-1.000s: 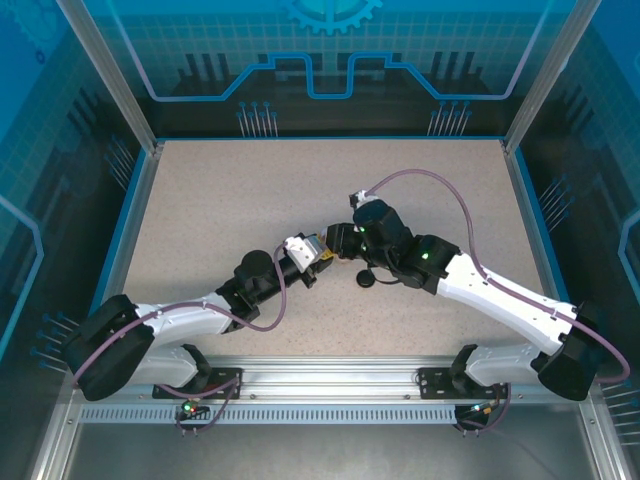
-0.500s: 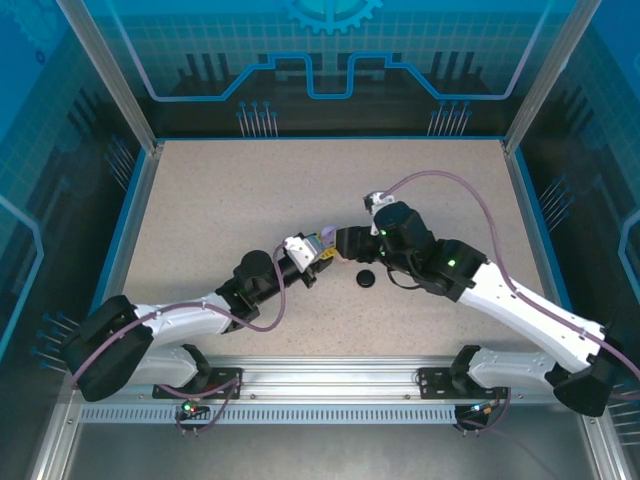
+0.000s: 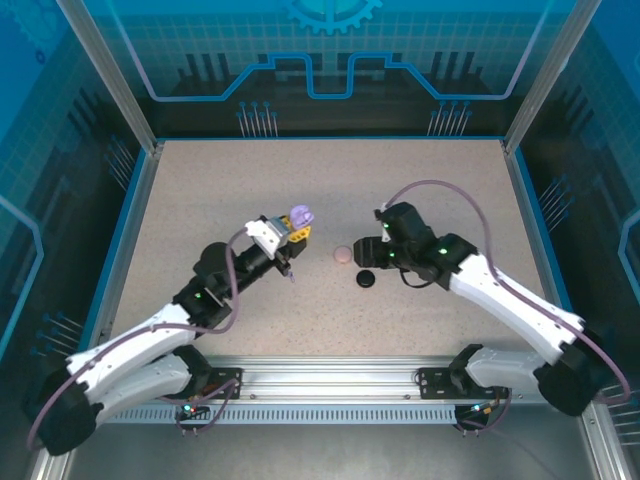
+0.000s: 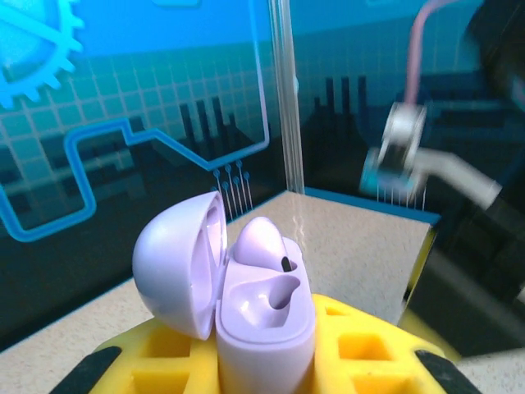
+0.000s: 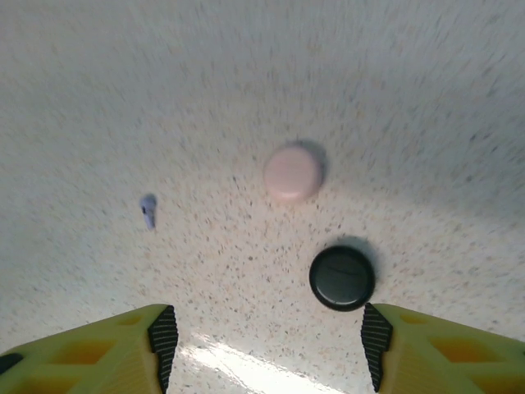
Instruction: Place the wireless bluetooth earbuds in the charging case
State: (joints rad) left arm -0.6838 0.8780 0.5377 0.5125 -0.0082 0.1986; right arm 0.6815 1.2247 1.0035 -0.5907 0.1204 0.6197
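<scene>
Firstly, on the left side the left gripper (image 3: 295,228) is clamped on the lilac charging case (image 4: 262,324) and holds it upright above the table (image 3: 200,200), with the lid (image 4: 176,263) swung open. One seated lilac earbud (image 4: 261,240) already sits in the case, and the socket beside it (image 4: 277,294) is empty. More to the right, the loose lilac earbud (image 5: 148,210) lies on the table, near the left gripper and just on the near side of it. After it come the pale pink disc (image 5: 292,172) and the black disc (image 5: 342,278), close together but apart. The right gripper (image 5: 267,345) hovers over these discs with its jaws apart and nothing between them. In the right wrist view the loose earbud lies ahead of the jaws and to the left, roughly in line with the left finger, and its stem seems to point roughly back toward the gripper. The left arm is nearer to it but is occupied, so I judge that the right arm must shift to the left, past the pink disc, before it can close across the stem.
</scene>
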